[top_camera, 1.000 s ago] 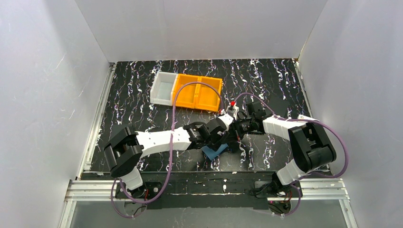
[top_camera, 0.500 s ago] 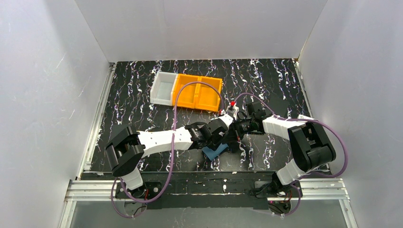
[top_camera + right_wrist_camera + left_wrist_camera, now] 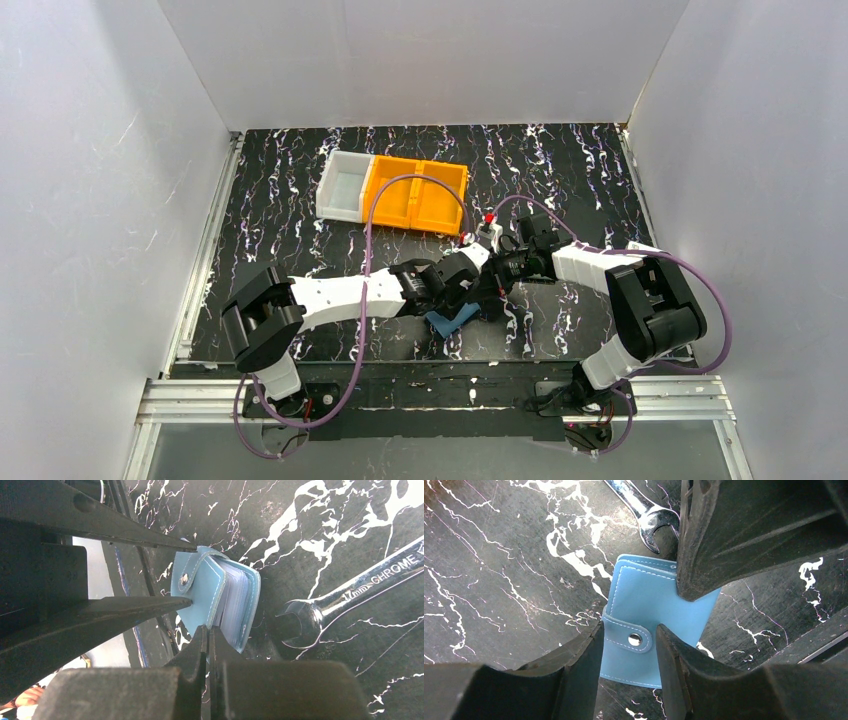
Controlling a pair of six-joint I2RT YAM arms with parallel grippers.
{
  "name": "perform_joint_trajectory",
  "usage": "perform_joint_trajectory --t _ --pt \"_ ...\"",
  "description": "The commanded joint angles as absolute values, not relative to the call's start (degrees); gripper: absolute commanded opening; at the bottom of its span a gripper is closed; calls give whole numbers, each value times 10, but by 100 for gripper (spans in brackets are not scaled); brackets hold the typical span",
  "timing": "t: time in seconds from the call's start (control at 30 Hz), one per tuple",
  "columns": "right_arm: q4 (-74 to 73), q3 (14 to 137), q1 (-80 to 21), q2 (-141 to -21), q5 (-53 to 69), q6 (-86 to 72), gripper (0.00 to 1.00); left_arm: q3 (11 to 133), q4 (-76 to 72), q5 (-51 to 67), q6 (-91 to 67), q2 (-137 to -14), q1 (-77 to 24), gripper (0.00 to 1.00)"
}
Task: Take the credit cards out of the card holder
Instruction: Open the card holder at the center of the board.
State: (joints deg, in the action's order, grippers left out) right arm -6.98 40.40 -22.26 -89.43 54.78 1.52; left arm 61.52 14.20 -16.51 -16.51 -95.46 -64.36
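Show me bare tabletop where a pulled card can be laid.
Free: table left of the white bin, and right of the orange bins. Crowded: around the card holder, between left fingers, right fingers and wrench.

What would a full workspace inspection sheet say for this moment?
Surface: black marbled table.
Job's things: blue card holder with its flap snapped and its side gaping, pale pockets showing; no credit cards out.
Clutter: wrench beside the holder; orange bin and white bin at the back.
Hands: left hand straddles the snap flap, grip unclear; right hand pinches the cover edge.
Cables: purple cables loop over both arms.
Surroundings: white walls.
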Motion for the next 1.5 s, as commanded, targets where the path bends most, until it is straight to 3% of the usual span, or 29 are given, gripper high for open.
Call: perform_joint_trajectory --t 0.0,0.17,0.27,0.7,1.03,1.07,1.13,1.2,1.33,1.43,1.47 --pt "-68 429 -227 -900 577 18 1 605 167 -189 -170 -942 -648 40" --pt "-71 429 -227 -899 578 21 1 609 187 -243 -181 -942 -649 19" --pt "-74 430 -227 -900 578 24 1 608 199 -266 -189 -936 -649 0" --pt "-105 439 -227 -900 548 59 1 531 182 -229 -227 -830 -599 0" --pt "-189 450 -243 -870 543 209 1 438 126 78 -269 -756 -449 0" --pt "-195 451 -247 -867 539 223 1 426 120 101 -279 -748 -441 4" --pt "-221 458 -258 -871 527 262 7 403 108 121 -303 -728 -431 8" --pt "-263 477 -269 -888 507 317 11 386 95 135 -320 -709 -424 0" --pt "-416 571 -274 -959 450 448 23 374 81 154 -339 -693 -418 0" --pt "-510 621 -274 -988 406 538 48 365 69 165 -352 -683 -415 0" --pt "-523 626 -274 -980 397 559 59 361 63 169 -355 -679 -414 6"
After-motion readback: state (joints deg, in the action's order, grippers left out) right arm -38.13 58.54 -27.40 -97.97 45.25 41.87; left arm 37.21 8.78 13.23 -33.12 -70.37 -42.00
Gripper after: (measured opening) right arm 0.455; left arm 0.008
